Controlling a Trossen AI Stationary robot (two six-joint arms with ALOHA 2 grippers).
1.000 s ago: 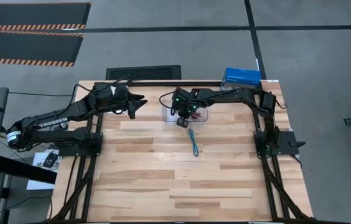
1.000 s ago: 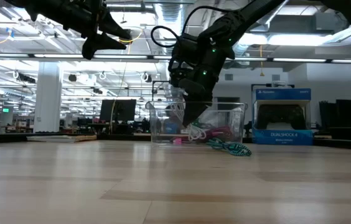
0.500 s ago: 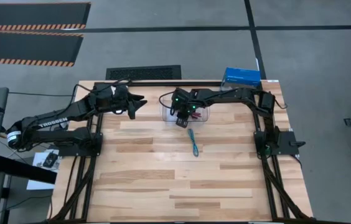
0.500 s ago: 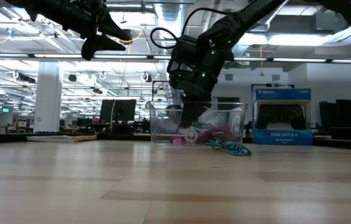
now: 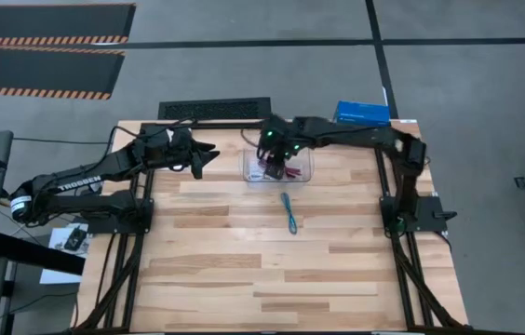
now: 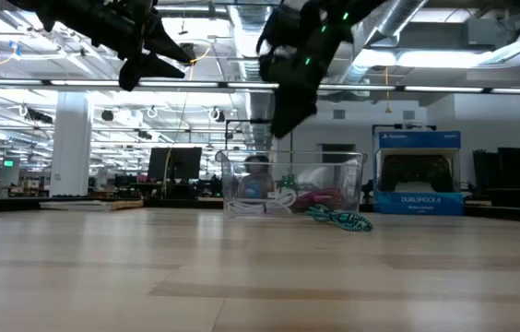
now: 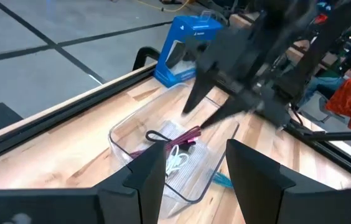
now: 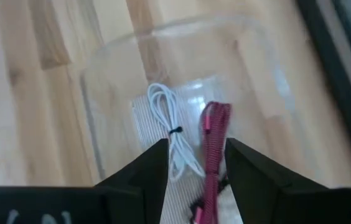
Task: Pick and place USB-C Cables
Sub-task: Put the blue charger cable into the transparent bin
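Hovering with jaws apart and empty above the clear bin [image 5: 277,167], the right gripper [image 6: 289,109] leaves the teal cable [image 5: 289,214] on the tabletop [image 5: 244,261]: light, limp, best pinched mid-bundle.

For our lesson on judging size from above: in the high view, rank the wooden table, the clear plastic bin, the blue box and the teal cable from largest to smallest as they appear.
1. Wooden table
2. Clear plastic bin
3. Blue box, only slightly smaller-looking than the bin, so this pair is close
4. Teal cable, long but very thin

A clear glossy plastic bin [image 8: 163,93] sits on a smooth, pale wood table [image 5: 244,270] with visible grain.
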